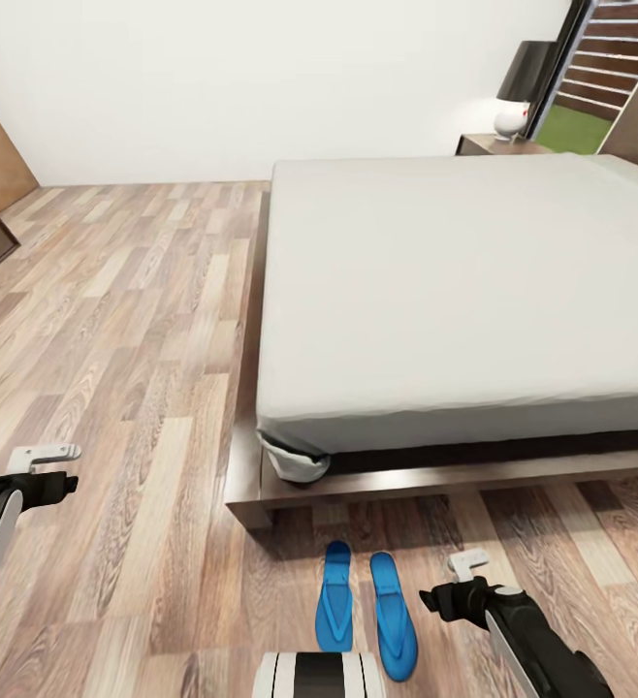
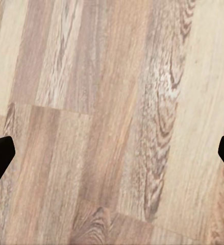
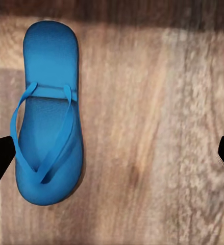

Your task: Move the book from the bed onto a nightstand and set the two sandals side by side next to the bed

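two sandals [image 1: 367,609] lay side by side on the floor [image 1: 115,368] just beside the bed [image 1: 455,291] foot; right gripper [image 1: 466,580] hovered beside them, fingers spread, empty; left gripper [image 1: 47,467] likewise parted; book unseen; judged: check spacing, then withdraw upward without nudging.

Two sandals [image 1: 336,596] [image 1: 394,614] lay side by side on floor [image 1: 115,339] — before bed [image 1: 455,291] foot | nightstand [image 1: 498,145] behind bed — lamp [image 1: 521,92] on it

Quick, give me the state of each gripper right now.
Left gripper: jaws open, holding nothing, above the wood floor.
Right gripper: jaws open, holding nothing, beside a blue sandal.
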